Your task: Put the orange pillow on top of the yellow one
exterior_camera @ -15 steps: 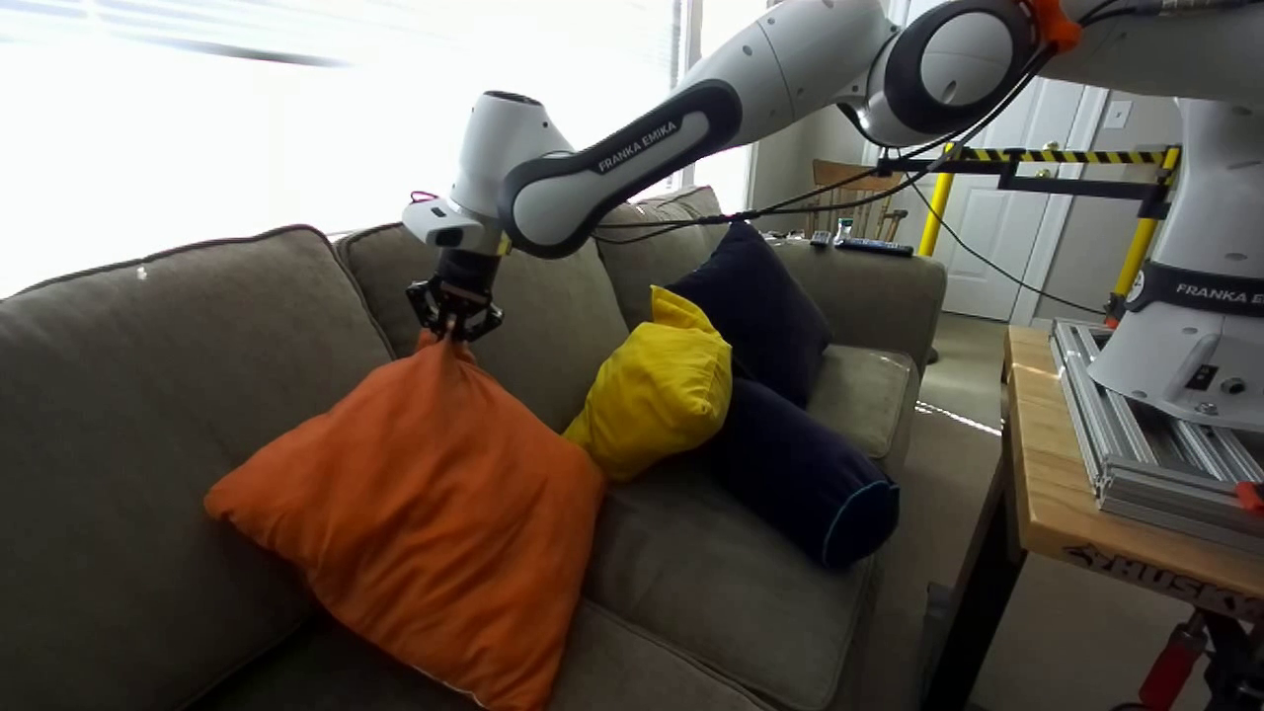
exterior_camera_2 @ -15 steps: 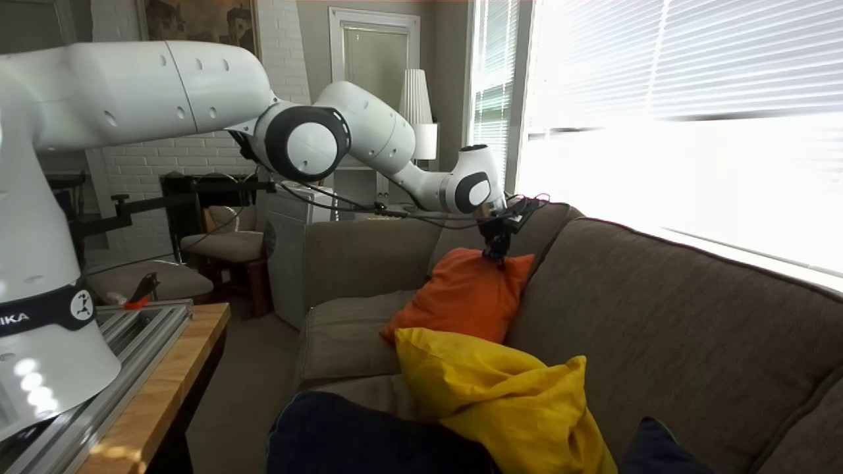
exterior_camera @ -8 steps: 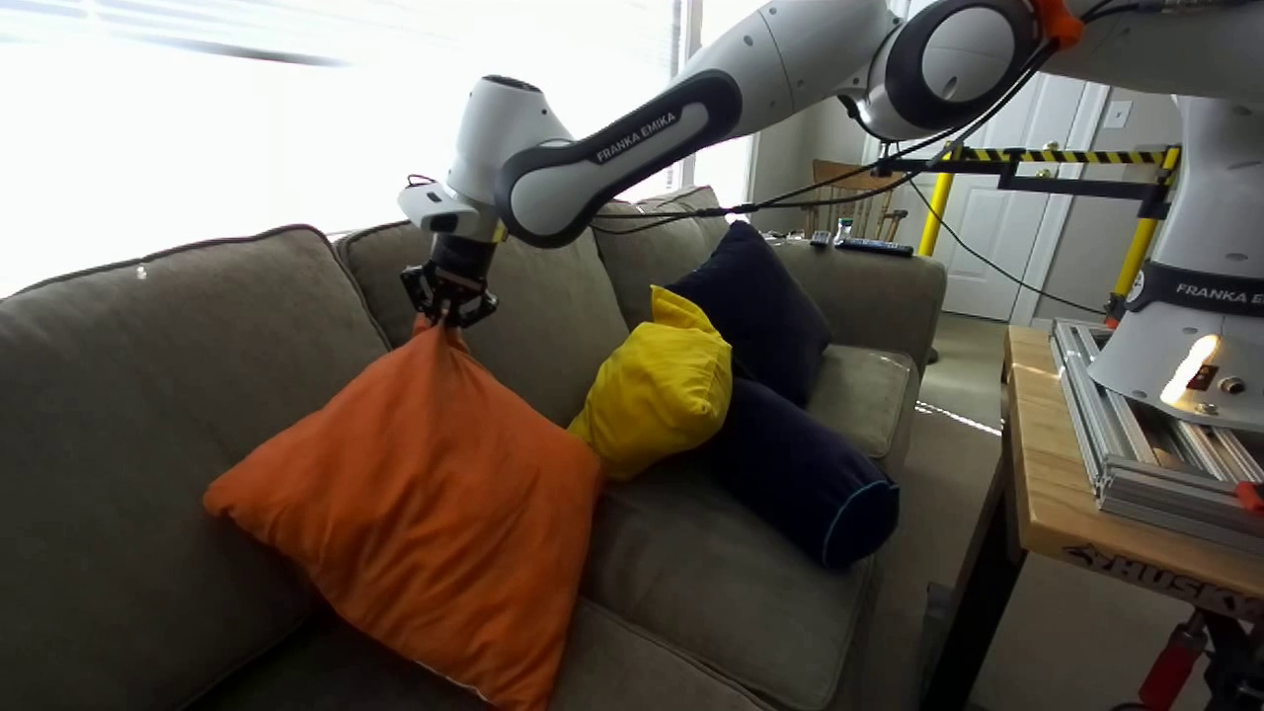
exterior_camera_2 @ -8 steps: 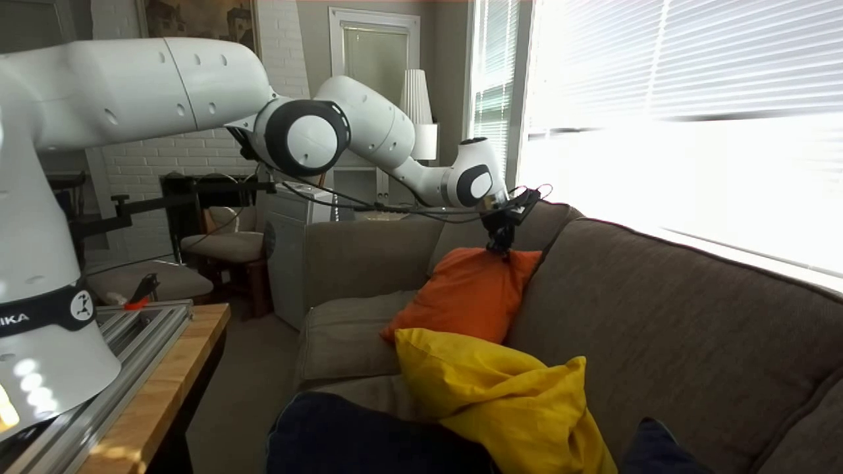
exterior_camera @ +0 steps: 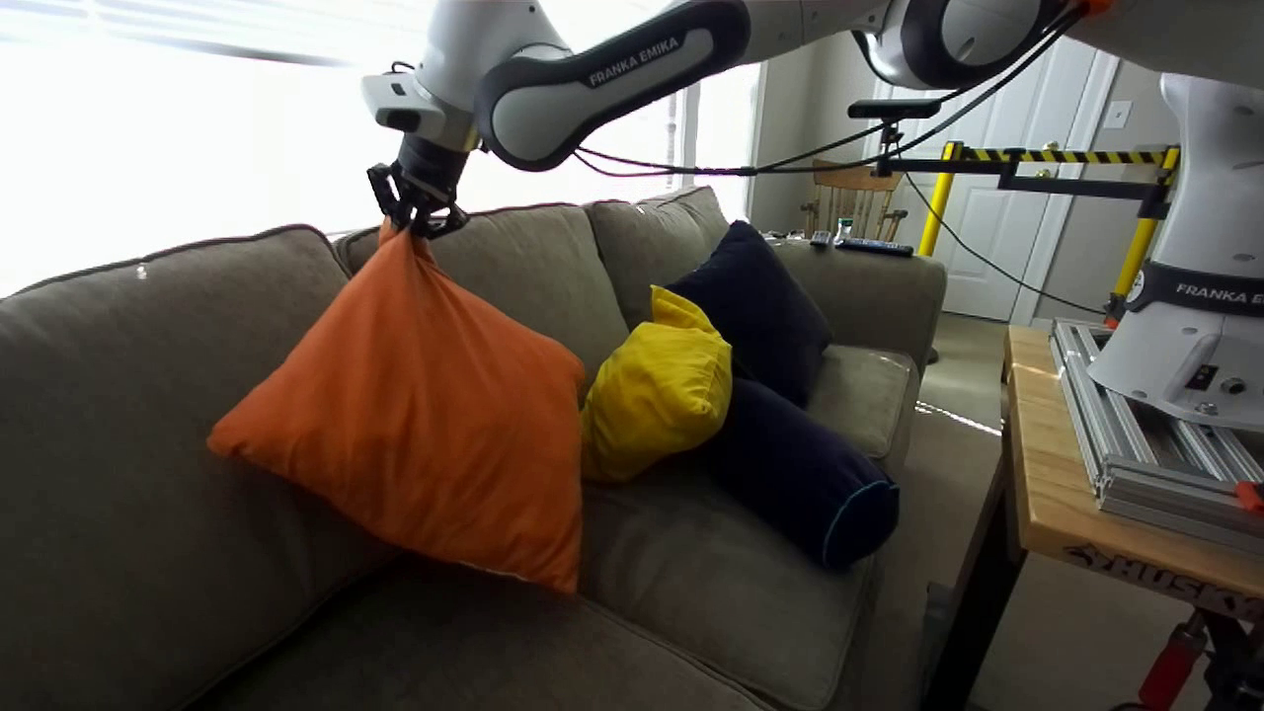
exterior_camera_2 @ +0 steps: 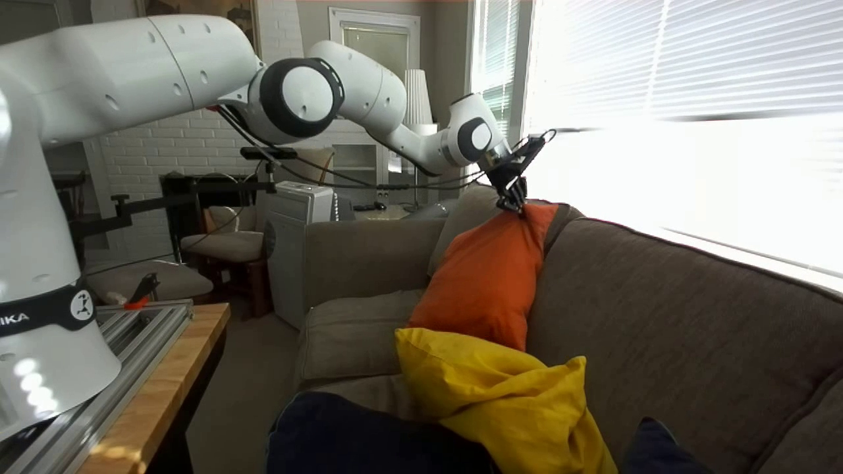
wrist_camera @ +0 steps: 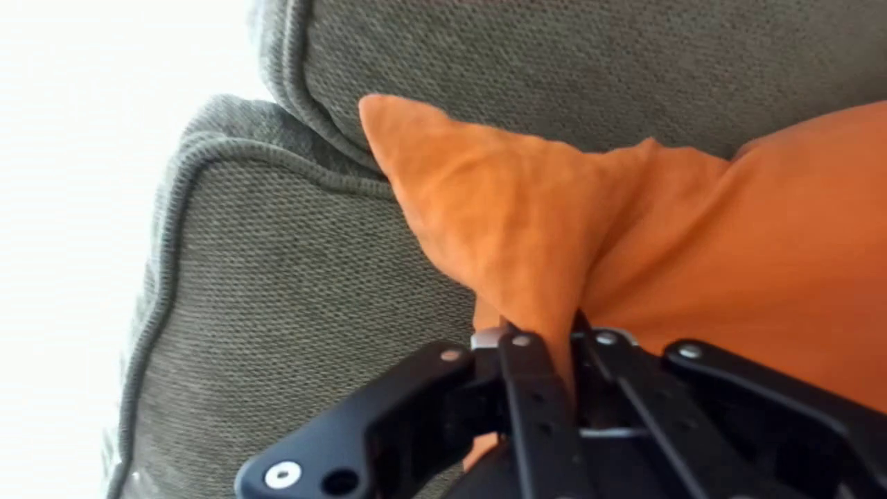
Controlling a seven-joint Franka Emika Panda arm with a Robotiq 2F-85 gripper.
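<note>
The large orange pillow [exterior_camera: 425, 415] hangs by its top corner from my gripper [exterior_camera: 410, 229], over the sofa seat in front of the backrest. It also shows in an exterior view [exterior_camera_2: 484, 283] and in the wrist view [wrist_camera: 527, 208]. My gripper is shut on the bunched orange fabric, with a flap sticking out past the fingers. Whether the pillow's lower edge touches the seat, I cannot tell. The yellow pillow [exterior_camera: 657, 390] sits beside the orange one, leaning on the backrest. In an exterior view the yellow pillow [exterior_camera_2: 500, 395] hides the orange one's lower part.
A navy bolster [exterior_camera: 800, 484] lies on the seat beside the yellow pillow. A navy pillow [exterior_camera: 755, 306] leans behind it. The grey sofa backrest [exterior_camera: 188, 395] runs along the window. A wooden bench [exterior_camera: 1047, 474] carries the arm's base.
My gripper has risen, lifting the orange pillow's top corner and pulling the pillow taller. Its lower edge has come up off its earlier place on the seat. The yellow pillow has not moved.
</note>
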